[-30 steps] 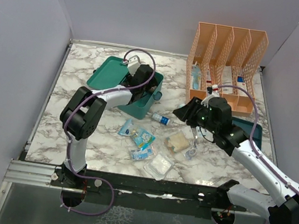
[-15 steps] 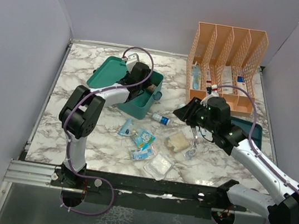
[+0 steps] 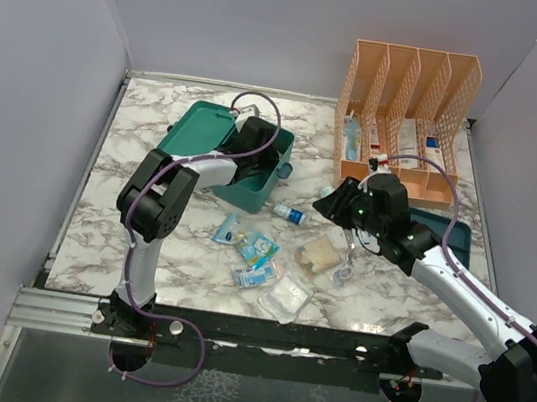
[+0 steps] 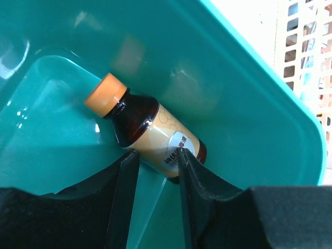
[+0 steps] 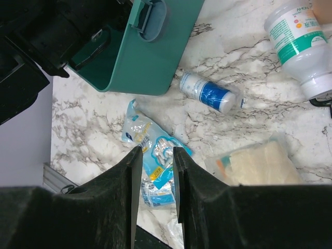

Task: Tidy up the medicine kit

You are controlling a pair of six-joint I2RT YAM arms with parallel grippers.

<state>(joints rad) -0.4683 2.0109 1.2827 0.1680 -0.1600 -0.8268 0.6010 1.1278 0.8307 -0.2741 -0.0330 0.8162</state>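
Left fingers (image 4: 122, 199) narrowed, perhaps pinching a brown bottle (image 4: 150, 129) inside the open, diagonally lying medicine kit (image 4: 249, 104).

Brown bottle (image 4: 150, 129): its base end is hidden behind the tips of the left gripper (image 4: 157, 155), the label print is too blurred to read, and whether the jaws pinch it cannot be told. From the top view that gripper is buried inside the medicine kit (image 3: 247, 196), under its own wrist. White bottle (image 5: 300, 41) is cut off at the right wrist picture's edge; orange organizer (image 3: 406, 90) contents too small to name.
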